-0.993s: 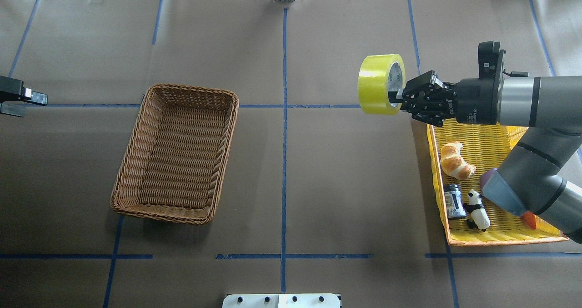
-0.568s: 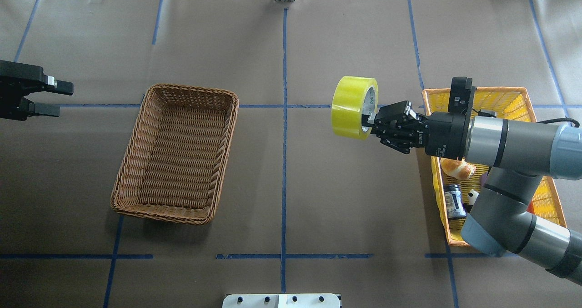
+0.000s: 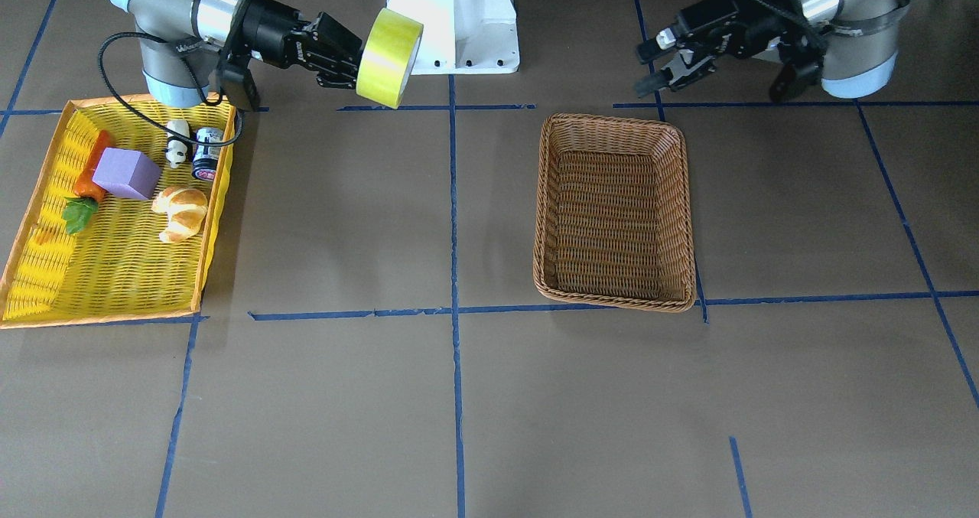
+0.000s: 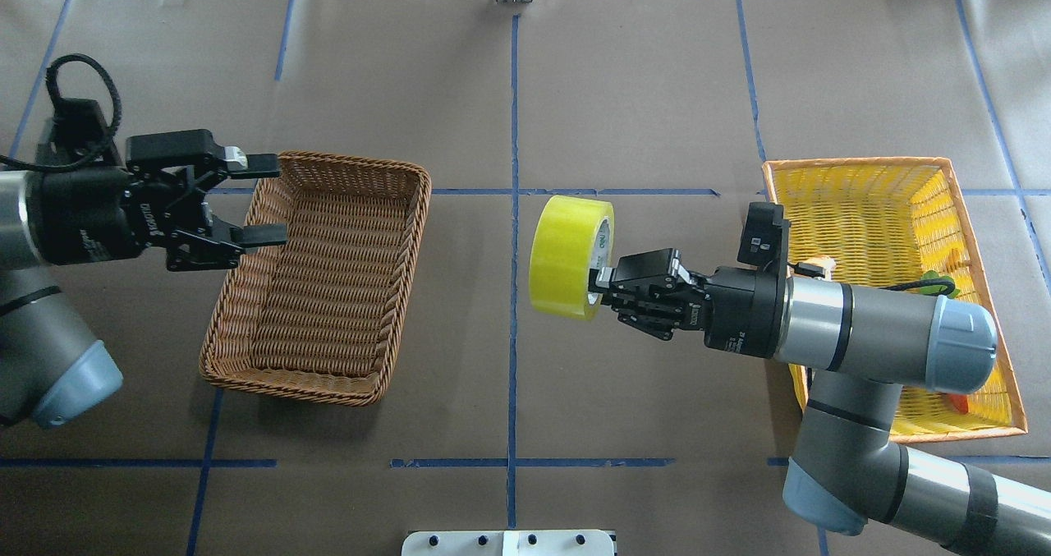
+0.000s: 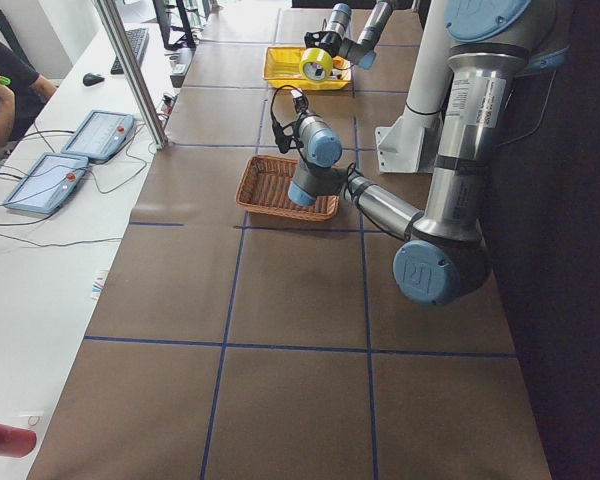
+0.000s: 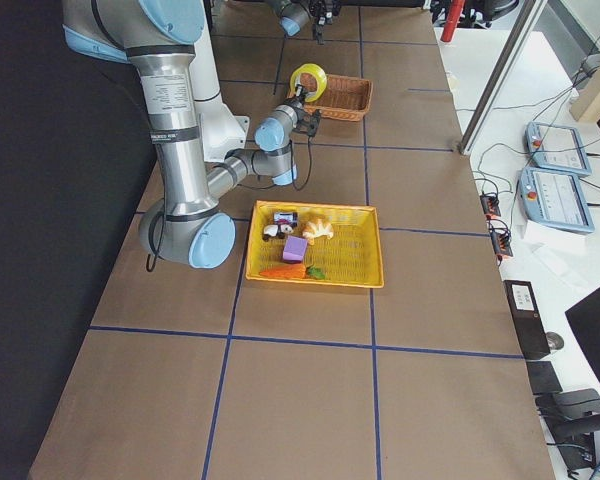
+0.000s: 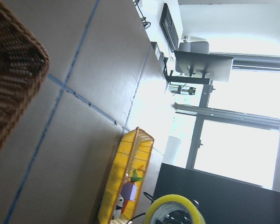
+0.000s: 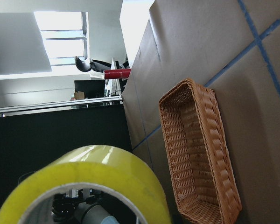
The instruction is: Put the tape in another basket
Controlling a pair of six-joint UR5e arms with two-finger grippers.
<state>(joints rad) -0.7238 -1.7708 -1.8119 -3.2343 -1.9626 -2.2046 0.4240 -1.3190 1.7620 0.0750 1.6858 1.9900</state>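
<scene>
The yellow-green tape [image 4: 571,256] hangs in the air just right of the table's centre line. My right gripper [image 4: 603,281] is shut on its rim from the right. The tape also shows in the front view [image 3: 388,57] and fills the lower left of the right wrist view [image 8: 107,177]. The brown wicker basket [image 4: 320,285] lies empty left of centre; it also shows in the front view [image 3: 616,212]. My left gripper [image 4: 279,197] is open and empty, with its fingers over the basket's far-left rim.
The yellow basket [image 4: 862,178] with orange rim stands at the right, under my right arm. In the front view it [image 3: 46,273] holds a croissant [image 3: 180,210], a purple block [image 3: 127,174], a carrot [image 3: 90,175], a panda figure and a small can. The robot's white base [image 3: 451,21] stands at the near edge.
My right arm has carried the tape left and toward the robot, from beside the yellow basket to the centre line. My left arm has come in from the left edge to the brown basket's rim.
</scene>
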